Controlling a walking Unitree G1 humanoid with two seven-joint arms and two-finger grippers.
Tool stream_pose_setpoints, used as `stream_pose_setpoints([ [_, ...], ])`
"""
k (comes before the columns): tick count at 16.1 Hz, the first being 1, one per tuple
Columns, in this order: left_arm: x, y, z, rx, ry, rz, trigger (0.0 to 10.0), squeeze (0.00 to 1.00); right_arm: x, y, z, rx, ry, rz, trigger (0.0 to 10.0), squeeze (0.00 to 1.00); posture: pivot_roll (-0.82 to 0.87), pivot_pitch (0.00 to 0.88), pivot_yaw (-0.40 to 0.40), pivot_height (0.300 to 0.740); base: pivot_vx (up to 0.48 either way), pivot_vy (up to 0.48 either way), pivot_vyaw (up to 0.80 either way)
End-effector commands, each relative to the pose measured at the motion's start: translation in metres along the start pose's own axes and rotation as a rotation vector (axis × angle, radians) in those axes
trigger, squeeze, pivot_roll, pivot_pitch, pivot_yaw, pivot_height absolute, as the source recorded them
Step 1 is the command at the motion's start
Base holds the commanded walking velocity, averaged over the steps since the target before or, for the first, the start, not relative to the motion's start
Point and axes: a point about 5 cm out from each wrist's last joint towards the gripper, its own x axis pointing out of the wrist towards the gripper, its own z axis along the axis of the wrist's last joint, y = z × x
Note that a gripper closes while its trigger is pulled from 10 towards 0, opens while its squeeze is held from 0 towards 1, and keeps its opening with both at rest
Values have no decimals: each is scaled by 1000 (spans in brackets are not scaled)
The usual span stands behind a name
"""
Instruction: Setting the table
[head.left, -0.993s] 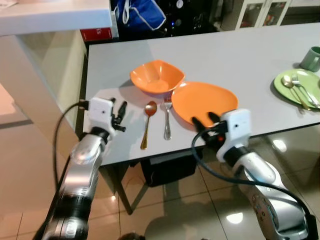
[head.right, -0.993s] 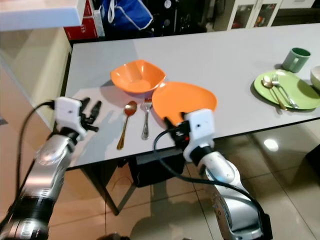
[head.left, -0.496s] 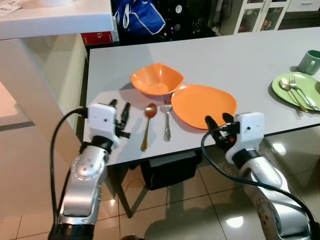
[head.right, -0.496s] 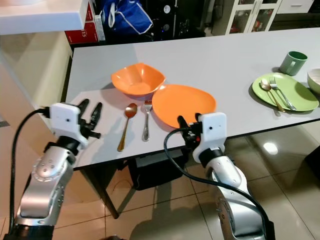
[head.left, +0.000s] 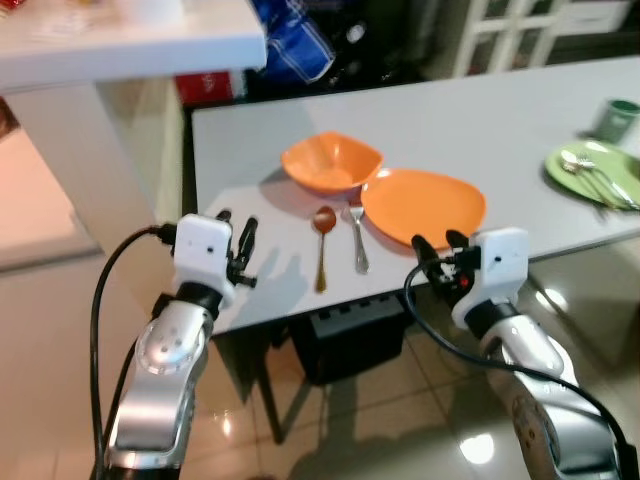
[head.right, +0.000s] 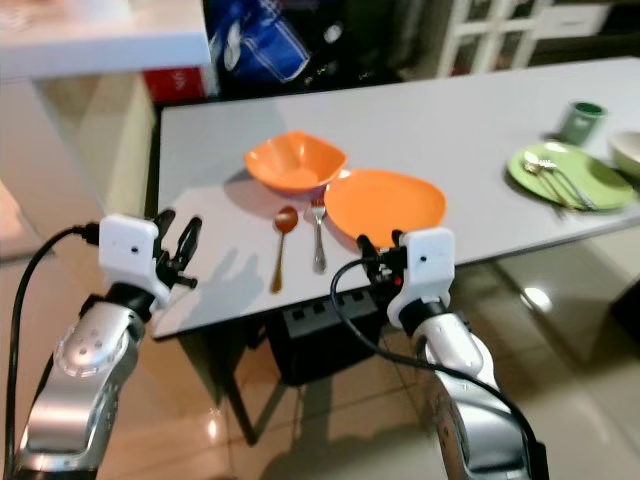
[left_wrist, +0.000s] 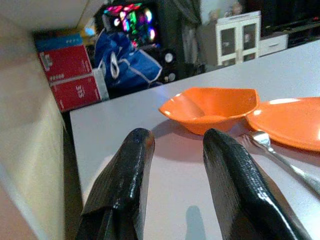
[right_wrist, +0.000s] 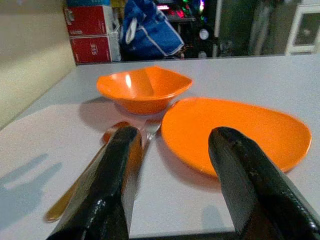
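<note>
Orange squarish plastic bowl (head.left: 333, 163): on grey rectangular table (head.left: 480, 110), toward the near left corner, its rim just touching the plate.
Orange flat rounded-square plate (head.left: 423, 204): just right of the bowl, close to the table's near edge.
Bronze-coloured metal spoon (head.left: 323, 246): in front of the bowl, handle toward the near edge.
Silver metal fork (head.left: 358, 238): between spoon and plate, parallel to the spoon, apart from both.
Right end effector (head.left: 437, 248): at the near table edge just before the plate, two black fingers spread apart, holding nothing.
Left end effector (head.left: 237, 238): above the near left corner of the table, left of the spoon, fingers parted, holding nothing.
Green round plate (head.right: 571, 175): far right of the table, well apart from the orange set, carrying cutlery; blurred.
Green mug (head.right: 580, 121): behind the green plate.
Blue bag (left_wrist: 123, 63) and red boxes (left_wrist: 71, 76): beyond the table's far side.
Glossy tiled floor (head.left: 400, 420): beneath.
</note>
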Motion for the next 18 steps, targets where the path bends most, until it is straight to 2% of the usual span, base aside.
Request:
stream_pose_setpoints([
  [1,-2,9,2,17,3,38,10000,0,2,6,1,-6,-9,19,10000,0,5,0,21,740,0,390,0],
  [6,-3,11,-3,21,24,41,10000,0,2,3,1,-11,-6,21,10000,0,-12,0,29,740,0,388,0],
  [8,3,8,-5,13,28,36,10000,0,3,6,-2,-37,29,53,10000,0,-20,0,25,740,0,388,0],
  [10,7,4,-3,-18,20,52,10000,0,3,4,-1,-33,22,46,10000,0,-11,0,21,740,0,0,0],
  [12,6,1,-3,4,15,46,10000,0,8,1,0,-24,14,17,10000,0,-5,0,17,740,0,0,0],
  [18,12,2,2,-23,-8,68,10000,0,12,3,1,-10,16,36,10000,0,1,0,4,740,0,0,0],
])
